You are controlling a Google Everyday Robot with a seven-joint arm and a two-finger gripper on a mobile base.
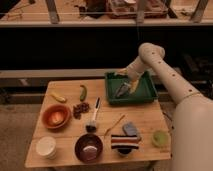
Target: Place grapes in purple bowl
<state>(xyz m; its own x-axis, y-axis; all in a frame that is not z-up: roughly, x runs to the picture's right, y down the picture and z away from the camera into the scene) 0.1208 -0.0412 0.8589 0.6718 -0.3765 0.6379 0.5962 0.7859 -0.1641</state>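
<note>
The grapes (81,108), a small dark reddish-purple cluster, lie on the wooden table (145,117) left of centre, just right of the orange bowl (55,116). The purple bowl (89,147) stands at the front edge, with a pale inner bottom. My gripper (123,90) hangs over the green tray (146,95) at the back right, far from the grapes and the bowl. It is well above the tray.
A green chili-shaped vegetable (83,92) and a yellow banana (58,97) lie at the back left. A brush (93,116) lies mid-table. A white cup (46,147), a striped bowl (123,143), a blue sponge (130,129) and a green object (160,137) stand along the front.
</note>
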